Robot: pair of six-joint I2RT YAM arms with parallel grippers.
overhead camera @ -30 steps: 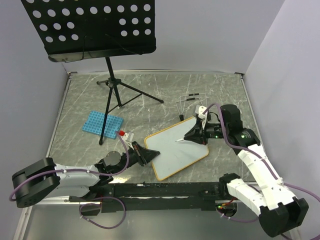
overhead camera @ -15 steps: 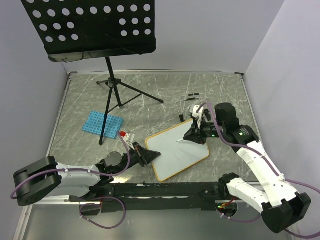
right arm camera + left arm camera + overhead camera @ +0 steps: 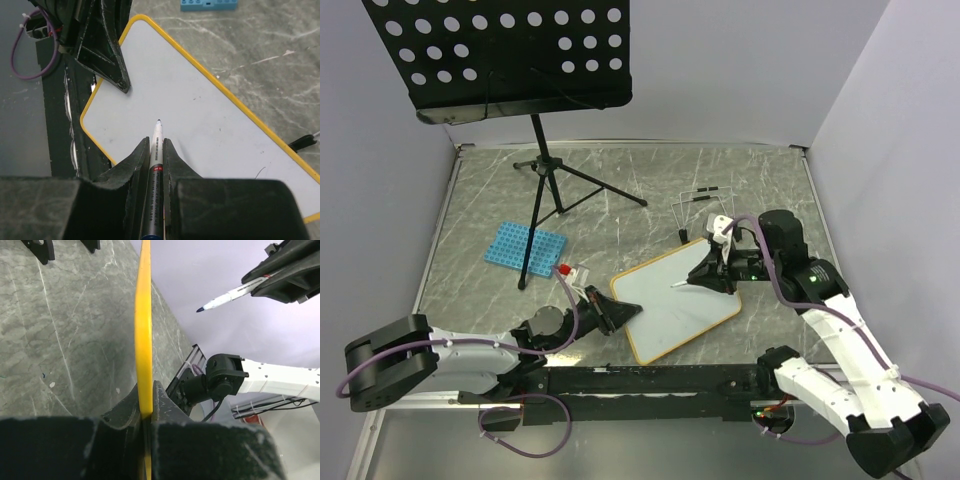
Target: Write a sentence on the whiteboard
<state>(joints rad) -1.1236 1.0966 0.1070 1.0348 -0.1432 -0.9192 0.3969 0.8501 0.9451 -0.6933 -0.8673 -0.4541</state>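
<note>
Currently L gripper [image 3: 612, 312] clamps middle of whiteboard's left edge to steady it, front-centre. R gripper [image 3: 156, 142] pinches marker [image 3: 678, 284], tip over blank face, contact unclear. No sentence written yet.

— What does the whiteboard [image 3: 675, 305] look like?
— It's a small rectangle with a thin yellow-orange frame and rounded corners. The face shows plain white.
— Where is it?
— Held up above the grey marbled table [image 3: 620, 180], front middle, turned at a slant. The left gripper [image 3: 623, 311] pinches the frame midway along its left edge.
— Is it lying flat?
— No, it's held up. Small black feet [image 3: 39, 249] show on the table beyond it. A pen [image 3: 156, 142] tip hangs just off the face.
</note>
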